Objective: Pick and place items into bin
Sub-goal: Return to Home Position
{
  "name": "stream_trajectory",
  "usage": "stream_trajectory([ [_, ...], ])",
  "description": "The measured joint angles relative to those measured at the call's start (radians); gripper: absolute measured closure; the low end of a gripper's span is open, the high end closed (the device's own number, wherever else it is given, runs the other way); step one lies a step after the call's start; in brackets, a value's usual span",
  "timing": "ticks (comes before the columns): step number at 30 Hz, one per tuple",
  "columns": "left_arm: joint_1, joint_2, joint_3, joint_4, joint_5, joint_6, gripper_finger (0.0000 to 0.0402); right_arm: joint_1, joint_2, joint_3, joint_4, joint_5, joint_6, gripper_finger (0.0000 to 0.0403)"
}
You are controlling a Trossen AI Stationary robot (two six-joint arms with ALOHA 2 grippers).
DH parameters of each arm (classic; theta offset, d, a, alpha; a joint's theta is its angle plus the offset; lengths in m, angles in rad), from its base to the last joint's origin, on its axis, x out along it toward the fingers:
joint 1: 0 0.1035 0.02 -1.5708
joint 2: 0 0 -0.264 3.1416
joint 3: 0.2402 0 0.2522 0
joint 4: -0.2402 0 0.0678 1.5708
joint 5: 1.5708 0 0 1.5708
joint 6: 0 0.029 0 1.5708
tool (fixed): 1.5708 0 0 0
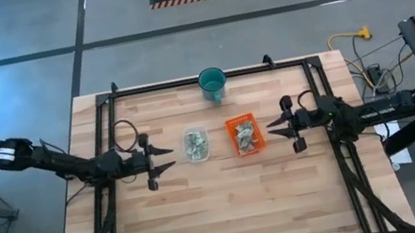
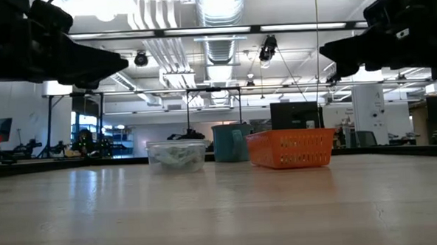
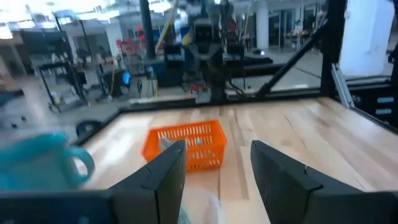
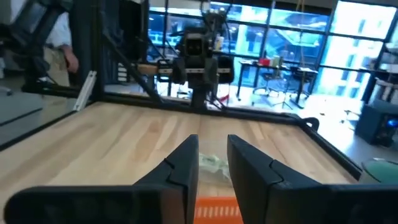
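1. Left gripper (image 1: 170,158), fingers spread and empty, is hovering beside the transparent bin (image 1: 189,160).
2. Right gripper (image 1: 272,130), also parted and empty, is facing the orange bin (image 1: 228,123).
3. Green-and-white packets (image 1: 194,142) are lying inside both bins; homing seems in hand, needing only a clear retreat.

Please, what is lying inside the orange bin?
Inside the orange bin, the high view shows a small heap of pale green-and-white packets. Their number cannot be told, because the upper packets cover whatever lies below them.
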Motion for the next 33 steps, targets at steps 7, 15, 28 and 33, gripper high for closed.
stream_trajectory([
  [7, -0.032, -0.082, 0.000, -0.007, -0.036, 0.073, 0.0237, 0.002, -0.114, -0.002, -0.052, -0.005, -0.005, 0.0335],
  [15, -0.161, -0.167, -0.001, -0.051, -0.216, 0.152, 0.0237, 0.002, -0.290, -0.002, -0.203, 0.003, -0.031, 0.0325],
  [28, -0.076, -0.311, 0.026, -0.143, 0.048, 0.192, 0.0237, 0.003, -0.535, -0.002, -0.335, -0.015, -0.044, 0.0319],
  [33, 0.017, -0.319, 0.023, -0.146, 0.187, 0.168, 0.0237, 0.003, -0.560, -0.002, -0.389, -0.087, -0.046, 0.0328],
])
